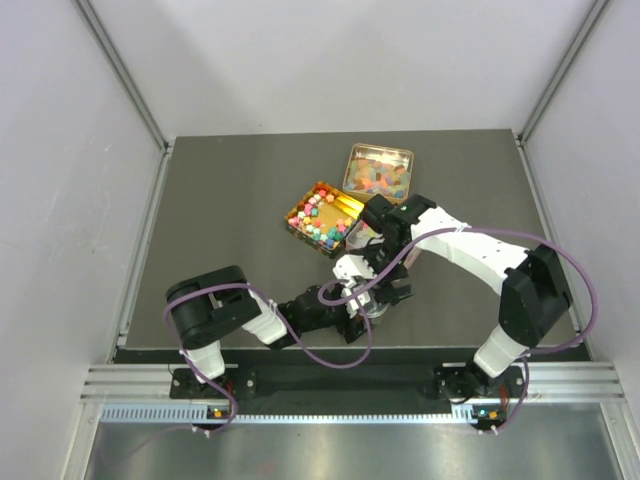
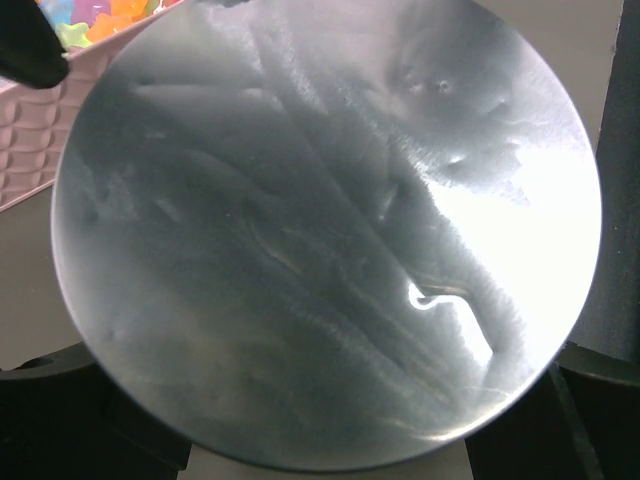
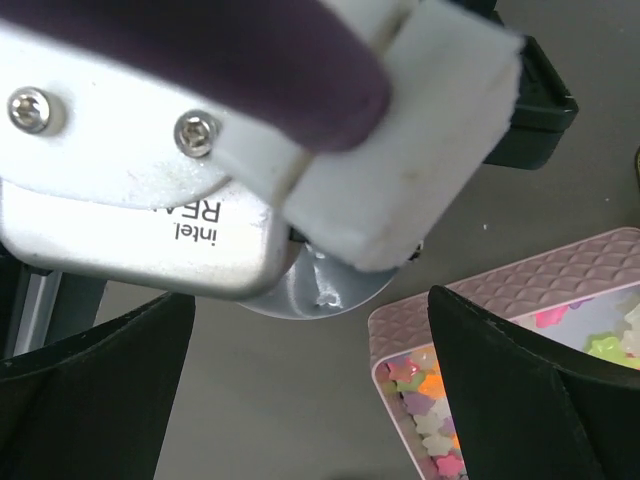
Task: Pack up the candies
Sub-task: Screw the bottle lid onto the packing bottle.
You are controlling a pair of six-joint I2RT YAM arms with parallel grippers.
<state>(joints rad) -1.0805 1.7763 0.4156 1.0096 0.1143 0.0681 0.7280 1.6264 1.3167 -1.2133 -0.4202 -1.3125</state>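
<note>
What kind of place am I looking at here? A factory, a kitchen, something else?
Probably a robotics lab test booth: a left arm and right arm bolted to a metal rail at the edge of a dark table, plain white panels walling it in, and candies in open tins.

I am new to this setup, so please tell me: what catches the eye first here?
Bright candies in open tins stand out mid-frame in the top view. A round metal disc fills the left wrist view, and a pink quilted tin of star-shaped candies sits lower right in the right wrist view.
</note>
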